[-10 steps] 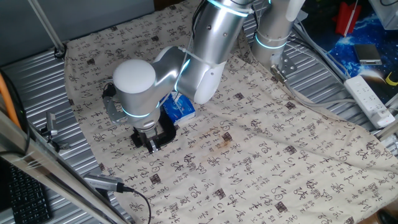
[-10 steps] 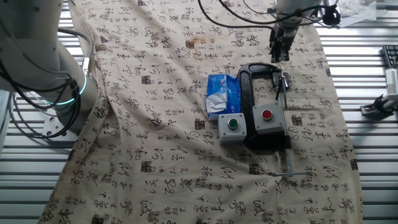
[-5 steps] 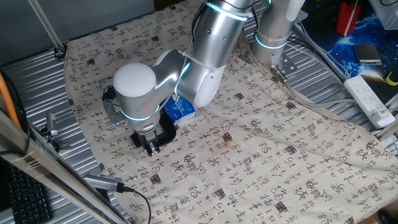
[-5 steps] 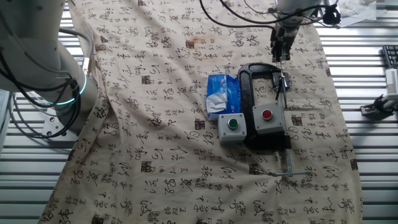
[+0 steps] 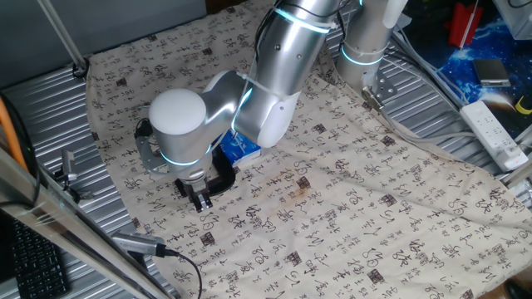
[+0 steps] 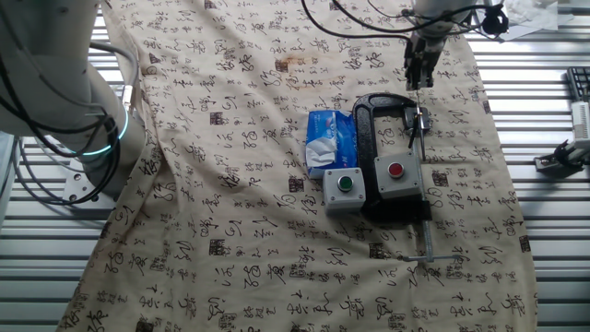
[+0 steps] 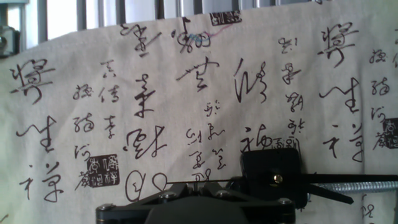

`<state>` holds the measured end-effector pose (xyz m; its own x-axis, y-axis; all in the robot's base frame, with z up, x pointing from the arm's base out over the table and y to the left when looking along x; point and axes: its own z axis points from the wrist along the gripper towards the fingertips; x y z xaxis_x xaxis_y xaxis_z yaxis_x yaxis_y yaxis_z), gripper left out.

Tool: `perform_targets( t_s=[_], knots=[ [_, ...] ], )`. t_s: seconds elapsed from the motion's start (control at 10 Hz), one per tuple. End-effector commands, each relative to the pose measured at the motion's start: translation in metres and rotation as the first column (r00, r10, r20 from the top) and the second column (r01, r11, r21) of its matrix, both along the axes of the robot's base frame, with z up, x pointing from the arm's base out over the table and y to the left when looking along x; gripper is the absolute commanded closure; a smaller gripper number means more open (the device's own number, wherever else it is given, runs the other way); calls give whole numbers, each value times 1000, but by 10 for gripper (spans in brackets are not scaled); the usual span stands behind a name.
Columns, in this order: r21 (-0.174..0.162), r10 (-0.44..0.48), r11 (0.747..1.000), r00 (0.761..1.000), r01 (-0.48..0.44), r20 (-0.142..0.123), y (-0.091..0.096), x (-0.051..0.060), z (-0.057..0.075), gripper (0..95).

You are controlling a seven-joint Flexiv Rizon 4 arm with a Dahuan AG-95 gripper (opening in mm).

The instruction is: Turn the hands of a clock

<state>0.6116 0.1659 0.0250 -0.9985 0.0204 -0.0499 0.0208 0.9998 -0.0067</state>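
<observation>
The clock (image 7: 273, 177) is a small black square part with a brass centre pin and thin black hands that point left and right. It sits at the jaw end of a black C-clamp (image 6: 364, 129), next to the clamp's screw (image 7: 367, 180). In the other fixed view it is a small part near the screw tip (image 6: 418, 118). My gripper (image 7: 198, 180) hangs just above the cloth, left of the clock's body, with its fingers together over the thin left hand. It holds nothing. It also shows at the clamp's far end (image 6: 419, 78) and under the arm (image 5: 200, 202).
A grey box with a red button (image 6: 396, 175) sits inside the clamp. A grey box with a green button (image 6: 345, 187) and a blue tissue box (image 6: 330, 138) lie beside it. A patterned cloth (image 6: 230, 184) covers the table. The clamp's long screw handle (image 6: 426, 240) points towards the near edge.
The gripper has shifted a little sideways near the clamp's end. The arm's elbow has swung slightly. The clamp and boxes have not moved.
</observation>
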Motion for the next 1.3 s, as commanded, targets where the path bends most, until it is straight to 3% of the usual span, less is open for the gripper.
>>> perform_targets(
  t_s=[0.1, 1.0, 1.3],
  knots=[
    [1, 2, 1000, 1000, -2, 4, -1, 0, -1, 950],
    [-4, 13, 1000, 1000, -13, -1, -1, 0, -3, 950],
    [-6, 24, 1000, 1000, -24, 1, -3, 1, -9, 950]
  ],
)
